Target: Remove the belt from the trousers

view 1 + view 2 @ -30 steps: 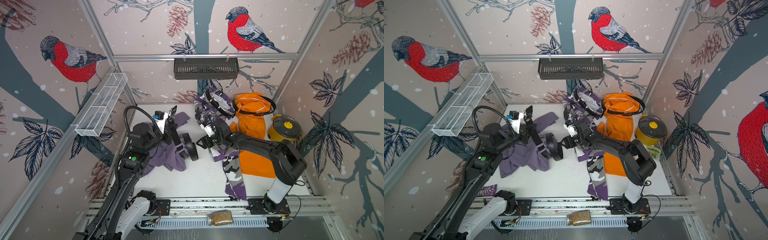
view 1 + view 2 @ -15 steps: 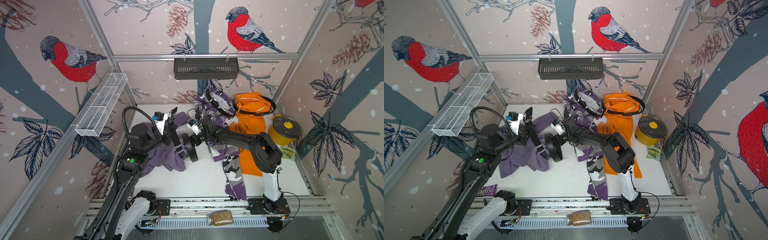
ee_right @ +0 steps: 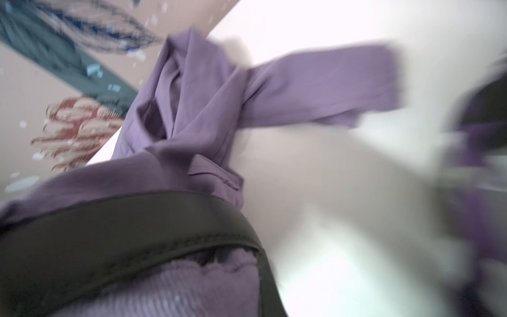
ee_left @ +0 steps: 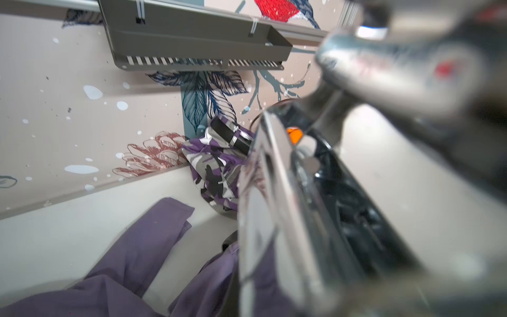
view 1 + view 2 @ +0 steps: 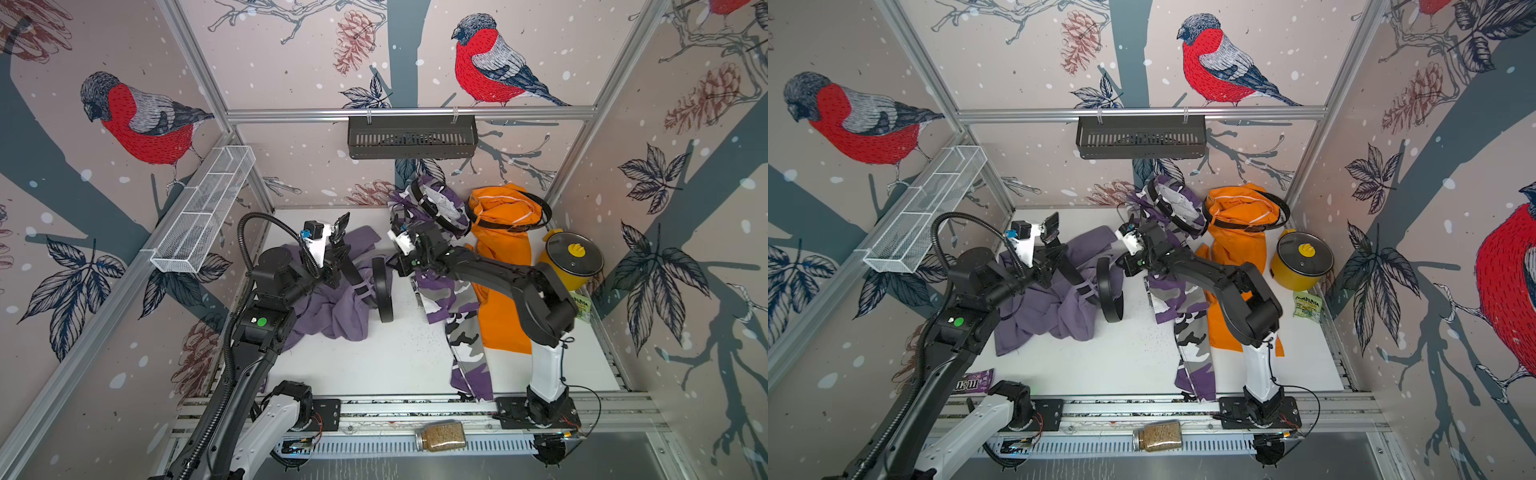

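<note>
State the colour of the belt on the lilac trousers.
Black belt, clearest in a top view.

Your table (image 5: 374, 365), by the clock
At nine, first trousers (image 5: 332, 309), belt (image 5: 383, 293) seemingly through them; at one, second trousers (image 5: 446, 291); at two, third trousers (image 5: 503, 316).

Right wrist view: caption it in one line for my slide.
Motion-blurred close-up of a black belt curving across crumpled lilac trousers on the white table.

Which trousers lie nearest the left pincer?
The plain lilac pair, whose belt the left pincer grips; the camouflage pair and the orange pair lie farther right.
</note>
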You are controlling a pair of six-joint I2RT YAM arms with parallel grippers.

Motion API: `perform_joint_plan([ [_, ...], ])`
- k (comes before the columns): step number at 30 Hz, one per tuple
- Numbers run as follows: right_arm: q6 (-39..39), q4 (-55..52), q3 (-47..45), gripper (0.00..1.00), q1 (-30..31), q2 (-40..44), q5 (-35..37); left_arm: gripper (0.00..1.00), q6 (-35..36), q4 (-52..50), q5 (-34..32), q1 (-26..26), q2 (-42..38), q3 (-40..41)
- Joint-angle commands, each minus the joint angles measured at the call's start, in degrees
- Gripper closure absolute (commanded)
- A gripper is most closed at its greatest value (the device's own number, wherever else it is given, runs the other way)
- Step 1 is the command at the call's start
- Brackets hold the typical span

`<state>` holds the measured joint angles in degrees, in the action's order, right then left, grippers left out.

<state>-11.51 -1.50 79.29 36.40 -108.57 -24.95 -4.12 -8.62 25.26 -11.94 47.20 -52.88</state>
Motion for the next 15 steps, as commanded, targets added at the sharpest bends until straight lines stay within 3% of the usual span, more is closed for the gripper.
perform_joint_plan([
  [1, 3.85, -10.38, -0.53, 1.0, -2.94, 8.01, 11.57, 1.0, -0.37, 8.55, 0.61, 0.52, 1.1, -2.61],
  [10, 0.81, -39.08, 6.02, 1.0, -10.51, 29.37, 34.95, 1.0, -7.22, 21.65, -0.4, 2.18, 6.85, -8.16],
  [12, -0.24, -40.92, 6.99, 1.0, -12.44, 33.12, 35.81, 1.0, -10.4, 24.39, 1.53, 3.68, 7.92, -7.16],
  [15, -1.51, -41.2, 5.41, 1.0, -14.49, 33.95, 31.56, 1.0, -13.33, 26.57, 4.24, 4.57, 9.54, -1.32],
])
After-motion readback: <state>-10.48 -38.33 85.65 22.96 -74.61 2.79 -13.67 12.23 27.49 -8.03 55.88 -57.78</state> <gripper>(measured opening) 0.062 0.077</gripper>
